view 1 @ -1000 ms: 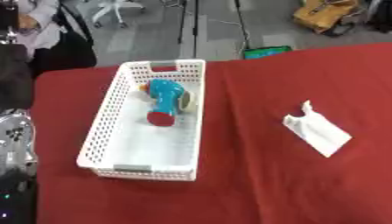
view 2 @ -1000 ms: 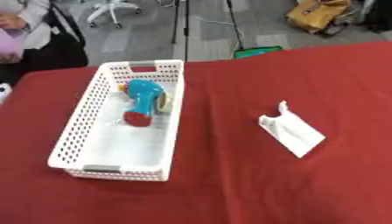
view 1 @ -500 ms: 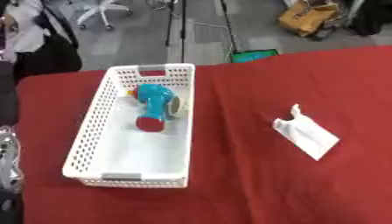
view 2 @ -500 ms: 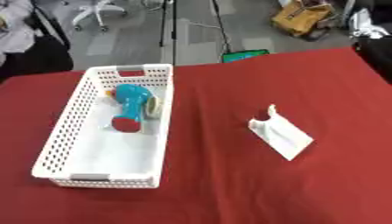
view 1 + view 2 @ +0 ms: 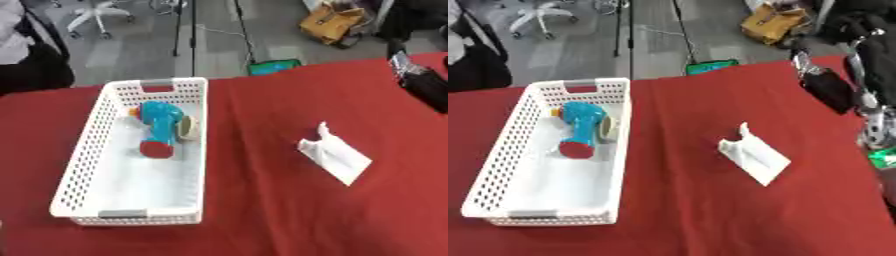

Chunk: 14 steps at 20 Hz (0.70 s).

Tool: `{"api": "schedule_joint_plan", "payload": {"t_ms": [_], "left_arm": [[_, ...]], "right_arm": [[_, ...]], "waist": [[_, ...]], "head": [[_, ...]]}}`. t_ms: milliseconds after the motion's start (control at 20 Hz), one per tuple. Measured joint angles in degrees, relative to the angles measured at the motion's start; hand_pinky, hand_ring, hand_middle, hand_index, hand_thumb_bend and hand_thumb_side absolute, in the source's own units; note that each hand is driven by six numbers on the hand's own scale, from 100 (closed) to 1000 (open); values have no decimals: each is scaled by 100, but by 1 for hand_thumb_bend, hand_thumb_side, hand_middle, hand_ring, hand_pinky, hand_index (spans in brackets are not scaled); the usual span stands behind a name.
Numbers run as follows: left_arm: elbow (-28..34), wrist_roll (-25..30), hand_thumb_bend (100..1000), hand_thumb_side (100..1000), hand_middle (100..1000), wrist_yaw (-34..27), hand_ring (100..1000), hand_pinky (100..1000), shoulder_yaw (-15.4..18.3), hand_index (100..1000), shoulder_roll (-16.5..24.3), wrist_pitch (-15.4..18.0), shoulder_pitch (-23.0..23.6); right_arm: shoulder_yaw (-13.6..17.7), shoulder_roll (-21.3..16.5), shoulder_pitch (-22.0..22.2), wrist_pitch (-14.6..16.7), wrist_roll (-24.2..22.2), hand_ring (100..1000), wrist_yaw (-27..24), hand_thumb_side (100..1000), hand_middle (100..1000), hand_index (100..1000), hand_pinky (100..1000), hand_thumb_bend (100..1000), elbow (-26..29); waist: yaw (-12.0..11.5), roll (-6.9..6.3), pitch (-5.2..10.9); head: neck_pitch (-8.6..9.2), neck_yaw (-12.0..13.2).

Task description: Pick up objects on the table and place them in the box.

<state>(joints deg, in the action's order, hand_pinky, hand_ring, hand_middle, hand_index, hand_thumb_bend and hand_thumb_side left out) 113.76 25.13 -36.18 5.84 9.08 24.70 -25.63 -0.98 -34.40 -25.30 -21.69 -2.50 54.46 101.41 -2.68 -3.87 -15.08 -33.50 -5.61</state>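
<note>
right hand (image 5: 830,89) shows at the far right edge, dark and blurred, over the red table (image 5: 684,210) near its back corner; whether its fingers are straight or curled cannot be told, and nothing can be seen held in it. no left hand shows in either view.

going left to right: white perforated basket (image 5: 83,165) lies lengthwise on the left part of the table, with grey handle tabs at its near and far ends. inside it, in the far half, lies a teal toy (image 5: 160,123) with a red round end pointing toward the near side, and a small pale round thing (image 5: 188,128) touching its right flank against the basket's right wall. the near half of the basket floor is bare white.

well apart to the right, a white flat object (image 5: 333,159) lies on the cloth, set diagonally, with a small raised lip at its far-left end. the right hand is well apart from it, further back and to the right.
</note>
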Motion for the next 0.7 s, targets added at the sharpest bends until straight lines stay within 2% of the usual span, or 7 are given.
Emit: {"api": "schedule_joint_plan", "payload": {"t_ms": [350, 450, 500, 550, 700], "left_arm": [[0, 50, 100, 983, 924, 17, 895, 947, -1, 969, -3, -53, 42], [0, 57, 100, 981, 924, 19, 895, 947, -1, 968, -4, -61, 43], [0, 63, 100, 981, 924, 20, 895, 948, -1, 968, -4, -67, 43], [0, 69, 100, 981, 924, 22, 895, 948, -1, 968, -4, -72, 43], [0, 79, 100, 979, 921, 28, 895, 948, -1, 965, -4, -81, 44]], "right_arm": [[-283, 181, -115, 163, -232, 987, 57, 1000, 899, 938, 985, 340, -636], [-336, 241, -140, 199, -310, 996, 86, 1000, 909, 955, 994, 375, -804], [-353, 272, -144, 207, -347, 1000, 95, 995, 913, 961, 1000, 428, -874], [-367, 308, -144, 208, -375, 1000, 99, 1000, 915, 962, 1000, 386, -931], [-370, 434, -142, 191, -423, 1000, 119, 1000, 923, 964, 1000, 415, -1045]], "waist": [[-96, 35, -10], [-99, 38, -12], [-102, 38, -15], [-102, 38, -19], [-91, 38, -33]], "head": [[103, -49], [136, -53], [139, -53], [142, -53], [175, -50]]}}
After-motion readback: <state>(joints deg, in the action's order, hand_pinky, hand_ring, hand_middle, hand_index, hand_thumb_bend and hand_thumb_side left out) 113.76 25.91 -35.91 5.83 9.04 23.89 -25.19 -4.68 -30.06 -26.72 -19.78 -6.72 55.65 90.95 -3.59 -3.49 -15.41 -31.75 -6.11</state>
